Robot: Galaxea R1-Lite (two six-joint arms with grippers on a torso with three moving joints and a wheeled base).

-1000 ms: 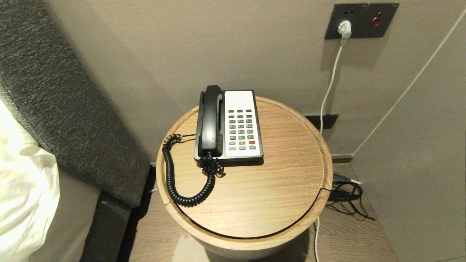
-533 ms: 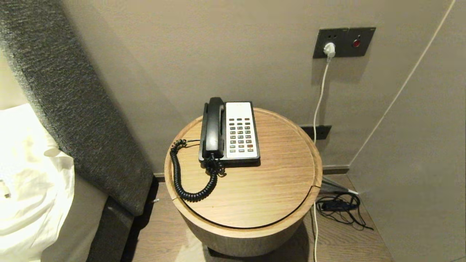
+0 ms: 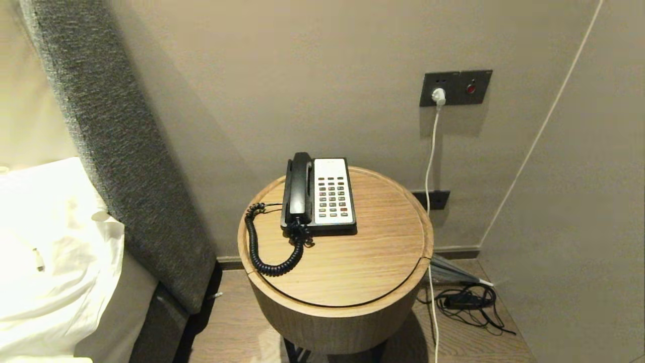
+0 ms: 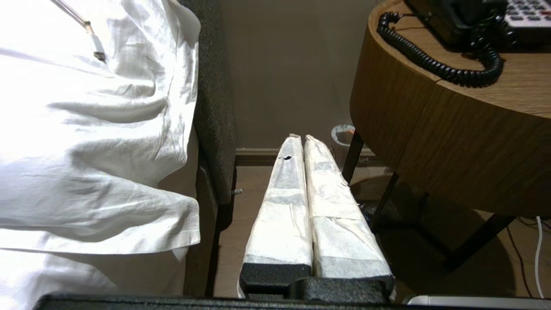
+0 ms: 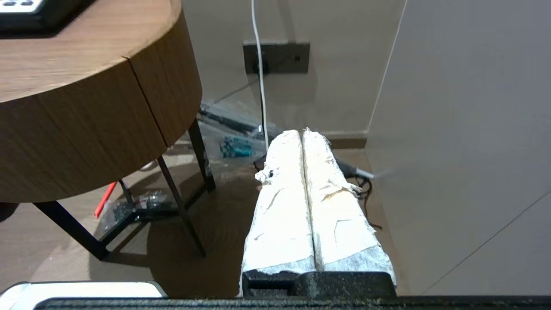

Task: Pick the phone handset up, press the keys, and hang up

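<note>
A long black plastic phone handset [image 3: 299,183] rests in its cradle on the black-and-white phone base [image 3: 322,229], left of the grid of small dark grey keys [image 3: 332,193], on a round wooden table [image 3: 352,262]. Its black coiled cord [image 3: 262,244] loops across the tabletop. Both white-wrapped tools, left [image 4: 300,138] and right [image 5: 302,131], hang low beside the table, fingers pressed together, holding nothing.
</note>
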